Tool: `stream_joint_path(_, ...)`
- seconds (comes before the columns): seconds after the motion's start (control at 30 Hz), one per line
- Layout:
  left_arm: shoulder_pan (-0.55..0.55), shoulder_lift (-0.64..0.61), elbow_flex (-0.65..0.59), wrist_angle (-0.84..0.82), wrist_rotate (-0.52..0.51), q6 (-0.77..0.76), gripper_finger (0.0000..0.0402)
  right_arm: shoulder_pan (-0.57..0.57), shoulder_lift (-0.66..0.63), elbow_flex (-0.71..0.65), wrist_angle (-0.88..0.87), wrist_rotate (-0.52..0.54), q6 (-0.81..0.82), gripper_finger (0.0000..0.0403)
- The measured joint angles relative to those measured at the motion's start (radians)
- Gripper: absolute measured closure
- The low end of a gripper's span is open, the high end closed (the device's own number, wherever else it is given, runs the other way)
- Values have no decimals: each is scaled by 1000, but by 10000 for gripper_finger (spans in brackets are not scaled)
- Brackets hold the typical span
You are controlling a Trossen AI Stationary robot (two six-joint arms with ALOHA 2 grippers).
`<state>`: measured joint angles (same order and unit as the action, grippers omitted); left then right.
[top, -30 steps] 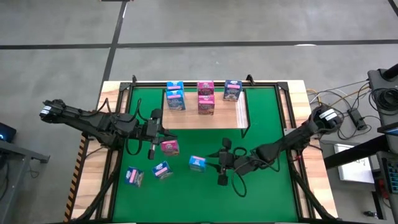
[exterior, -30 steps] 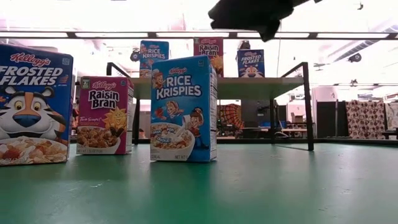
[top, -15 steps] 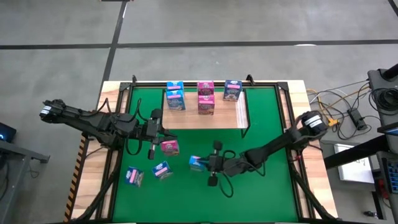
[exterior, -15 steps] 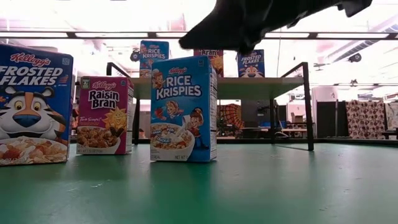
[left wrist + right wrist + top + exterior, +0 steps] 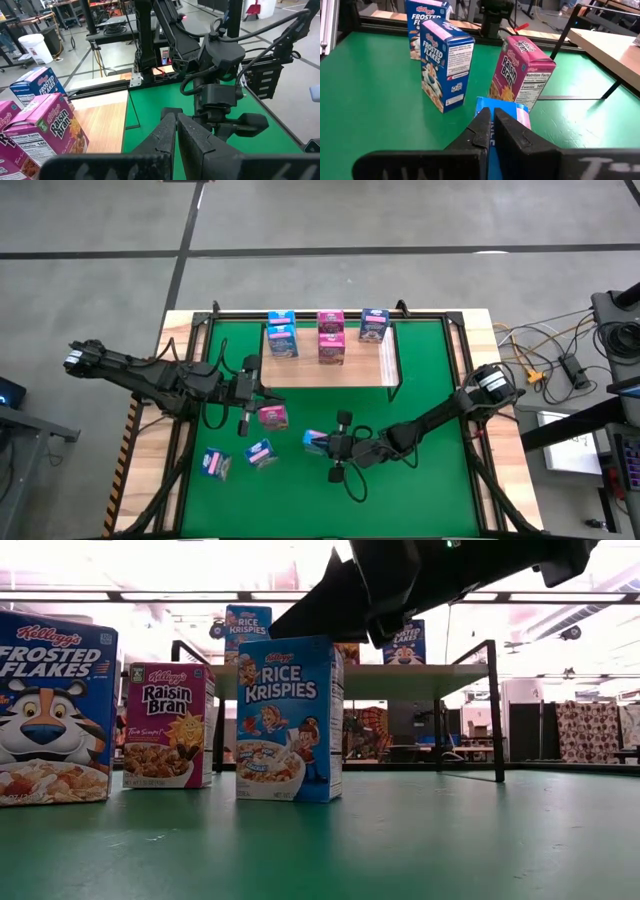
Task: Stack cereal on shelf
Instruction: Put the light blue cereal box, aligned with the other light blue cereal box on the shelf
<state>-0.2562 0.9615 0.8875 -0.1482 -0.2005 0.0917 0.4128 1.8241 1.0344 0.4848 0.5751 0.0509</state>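
A light blue cereal box (image 5: pixel 288 718) stands upright on the green mat, and my right gripper (image 5: pixel 490 118) is shut at its top. Near it stand a pink box (image 5: pixel 520 71) and two dark blue boxes (image 5: pixel 445 65). The shelf (image 5: pixel 330 372), a light-wood board in a black frame at the far side, carries light blue (image 5: pixel 282 332), pink (image 5: pixel 330 338) and dark blue (image 5: pixel 373 326) boxes. My left gripper (image 5: pixel 262 393) is shut and hangs above the mat beside the pink box (image 5: pixel 272 416), touching nothing. My right gripper meets the light blue box at its top face (image 5: pixel 506 108), past the edge nearest the gripper. The shut fingers (image 5: pixel 481 125) come slanting down from the table's right side. Whether they pinch any cardboard, I cannot tell. The box stands on its base on the mat.
The black frame's posts (image 5: pixel 494 710) rise at the shelf's corners. Bare green mat (image 5: pixel 420 490) lies toward the near right. Cables (image 5: pixel 545 345) and equipment lie beyond the table's right edge.
My right gripper has gone down and toward the table's left edge, from beside the light blue box to its top. The box has shifted and turned a little on the mat.
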Motion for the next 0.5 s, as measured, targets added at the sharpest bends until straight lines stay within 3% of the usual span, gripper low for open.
stream_joint_path(0.5,0,0,0,-1,0,0,400,-1,-3,52,-51,-7,-57,390)
